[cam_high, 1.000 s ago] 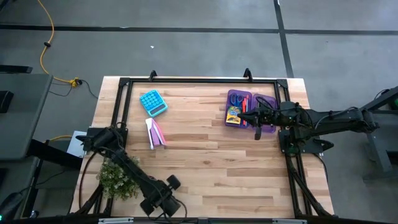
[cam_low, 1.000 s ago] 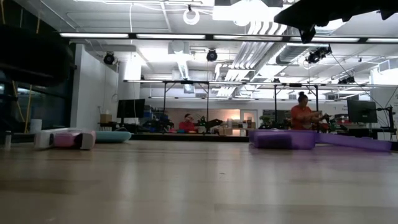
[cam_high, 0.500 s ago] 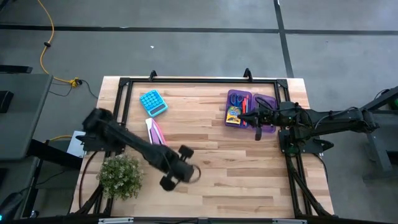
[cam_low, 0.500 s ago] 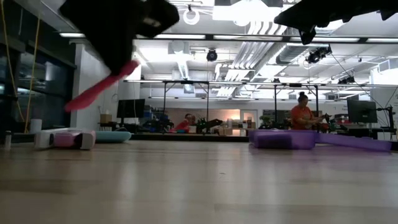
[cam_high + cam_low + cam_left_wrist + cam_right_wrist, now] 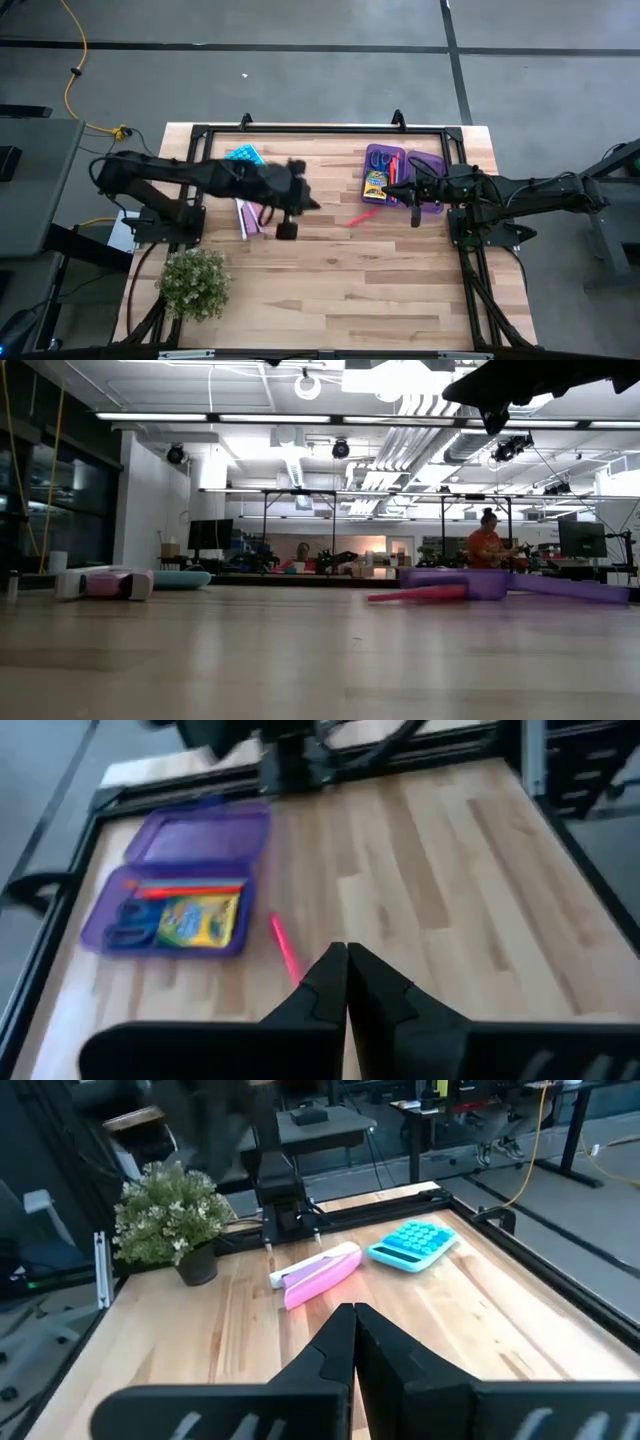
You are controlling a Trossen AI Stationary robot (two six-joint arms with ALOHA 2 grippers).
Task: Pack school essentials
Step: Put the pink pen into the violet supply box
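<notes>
A thin pink pen [image 5: 358,217] lies flat on the wood just short of the open purple case [image 5: 402,172]; it also shows in the left wrist view [image 5: 285,947] and the low view [image 5: 416,595]. The case holds the yellow-green crayon box [image 5: 200,920], blue-and-red scissors [image 5: 130,915] and more pens. My left gripper [image 5: 312,204] hangs above the table's middle, shut [image 5: 347,965] and empty, with the pen a little ahead of its tips. My right gripper [image 5: 413,192] hovers over the case's lid half, shut [image 5: 353,1325] on nothing.
A blue calculator [image 5: 244,155] and a white-and-pink object [image 5: 248,214] lie on the table's left half, partly under my left arm. The potted plant [image 5: 193,283] stands at the near left corner. A black frame [image 5: 320,130] rims the table. People sit far behind.
My left arm swung fast from the near left corner up and across toward the far right, carrying the pink pen raised in the air half a second ago. The pen is now out of the gripper and lies on the table beside the purple case.
</notes>
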